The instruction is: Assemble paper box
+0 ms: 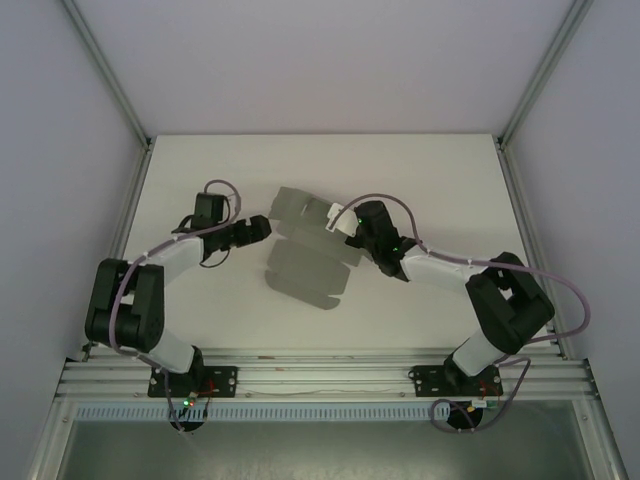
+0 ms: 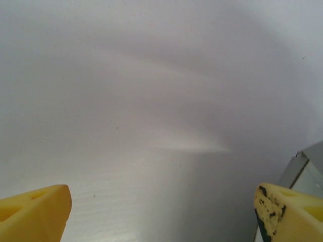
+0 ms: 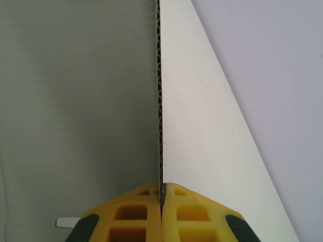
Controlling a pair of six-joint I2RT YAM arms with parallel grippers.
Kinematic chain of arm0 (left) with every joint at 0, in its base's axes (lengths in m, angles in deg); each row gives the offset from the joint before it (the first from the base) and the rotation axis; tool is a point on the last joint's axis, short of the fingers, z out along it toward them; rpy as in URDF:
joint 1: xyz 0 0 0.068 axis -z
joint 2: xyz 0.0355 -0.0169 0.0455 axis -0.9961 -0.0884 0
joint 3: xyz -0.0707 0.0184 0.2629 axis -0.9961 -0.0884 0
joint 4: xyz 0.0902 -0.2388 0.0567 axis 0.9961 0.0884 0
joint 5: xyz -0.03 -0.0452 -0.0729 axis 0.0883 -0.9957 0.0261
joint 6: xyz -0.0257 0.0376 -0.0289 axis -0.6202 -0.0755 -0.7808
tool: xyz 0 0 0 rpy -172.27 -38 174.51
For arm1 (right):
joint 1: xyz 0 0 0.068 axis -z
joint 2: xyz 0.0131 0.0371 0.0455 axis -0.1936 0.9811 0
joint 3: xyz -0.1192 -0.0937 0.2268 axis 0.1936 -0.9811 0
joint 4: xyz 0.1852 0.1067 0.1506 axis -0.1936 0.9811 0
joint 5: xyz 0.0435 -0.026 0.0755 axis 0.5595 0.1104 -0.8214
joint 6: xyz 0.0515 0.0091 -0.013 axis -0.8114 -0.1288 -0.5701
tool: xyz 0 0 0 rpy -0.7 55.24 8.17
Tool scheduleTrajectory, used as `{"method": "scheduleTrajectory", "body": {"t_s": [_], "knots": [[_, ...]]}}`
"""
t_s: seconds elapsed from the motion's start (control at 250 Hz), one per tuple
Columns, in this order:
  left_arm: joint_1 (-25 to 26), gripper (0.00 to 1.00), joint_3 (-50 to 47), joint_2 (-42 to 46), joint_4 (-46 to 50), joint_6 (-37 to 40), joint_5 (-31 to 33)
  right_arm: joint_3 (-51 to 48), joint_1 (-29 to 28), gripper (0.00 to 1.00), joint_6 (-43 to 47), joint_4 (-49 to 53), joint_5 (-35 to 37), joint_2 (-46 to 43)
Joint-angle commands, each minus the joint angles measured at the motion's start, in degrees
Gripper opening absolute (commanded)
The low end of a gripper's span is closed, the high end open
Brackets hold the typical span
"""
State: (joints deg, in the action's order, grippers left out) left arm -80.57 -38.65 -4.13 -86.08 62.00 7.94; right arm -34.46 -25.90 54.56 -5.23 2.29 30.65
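Observation:
The paper box [image 1: 303, 262] is a flat grey die-cut cardboard sheet with flaps, lying partly folded at the middle of the table. My right gripper [image 1: 346, 226] is at its right edge, shut on it. In the right wrist view the yellow fingers [image 3: 136, 212] pinch the corrugated edge of the paper box [image 3: 160, 101], which runs straight up from my right gripper [image 3: 161, 194]. My left gripper [image 1: 266, 228] sits just off the sheet's left side. Its yellow fingertips [image 2: 35, 214] stand wide open with only table between them. A corner of the paper box [image 2: 312, 164] shows beside the right fingertip.
The white table [image 1: 200, 180] is ringed by white walls and aluminium frame posts [image 1: 105, 70]. A metal rail [image 1: 320, 375] with the arm bases runs along the near edge. Cables loop over both arms.

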Motion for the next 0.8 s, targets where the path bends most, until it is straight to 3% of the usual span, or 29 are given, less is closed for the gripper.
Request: {"method": "scheduleTrajectory", "body": {"t_s": [0.0, 0.38, 0.676, 0.795], "knots": [[1.97, 0.90, 0.96, -2.72, -5.17, 3.04, -3.84, -0.03, 0.40, 0.00, -2.56, -0.33, -2.41, -1.56], [5.37, 0.85, 1.26, -7.04, -15.37, 3.84, -16.02, -0.20, 0.66, 0.00, -5.03, -1.35, -6.50, -2.35], [5.39, 0.56, -0.28, -7.97, -22.28, 1.99, -24.58, -0.42, 2.83, 0.00, -7.71, -1.45, -11.73, -4.91], [5.44, 0.38, -0.65, -7.92, -23.51, 1.06, -25.61, -0.55, 4.04, 0.00, -9.07, -2.31, -15.55, -6.01]]}}
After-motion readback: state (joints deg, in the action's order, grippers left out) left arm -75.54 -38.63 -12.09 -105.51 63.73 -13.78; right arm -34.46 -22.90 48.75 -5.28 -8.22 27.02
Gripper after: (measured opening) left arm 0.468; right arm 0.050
